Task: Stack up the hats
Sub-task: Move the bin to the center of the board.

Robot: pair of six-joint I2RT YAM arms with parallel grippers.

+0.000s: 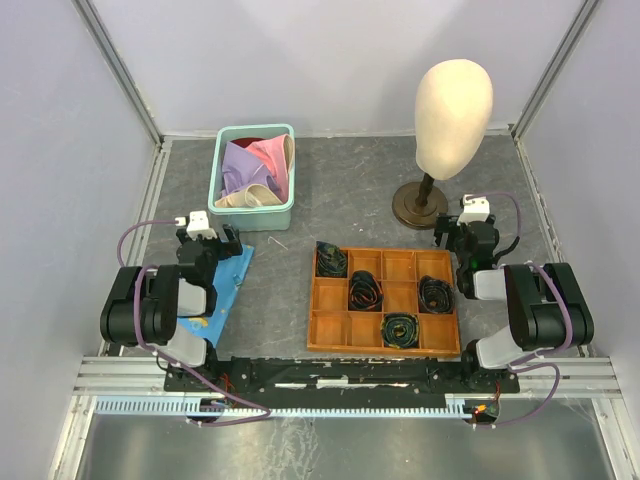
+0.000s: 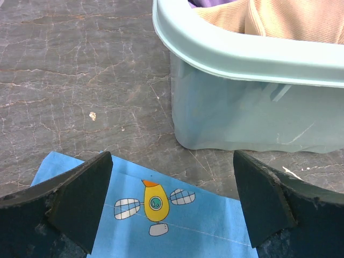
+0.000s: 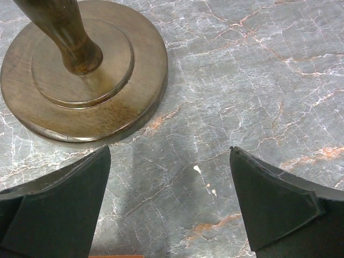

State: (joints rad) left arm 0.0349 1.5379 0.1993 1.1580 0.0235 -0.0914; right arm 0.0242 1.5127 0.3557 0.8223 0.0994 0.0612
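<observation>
My left claw (image 2: 172,161) and right claw (image 3: 169,153) are both spread wide, pinching nothing. The hats (image 1: 255,168) lie heaped in the pale blue tub (image 1: 250,217) at eleven o'clock on the surface (image 1: 340,190); my left claw is above a blue cloth (image 2: 215,215) near it.

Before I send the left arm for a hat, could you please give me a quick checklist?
1. Left gripper open and empty: ok.
2. Right gripper open and empty: ok.
3. All five hats in the bin: cannot tell; only lavender, pink and beige show clearly.
4. Bin just ahead of the left gripper: ok.
5. Right gripper apart from the stand: ok.
6. Left gripper lifted off the cloth: ok.
</observation>
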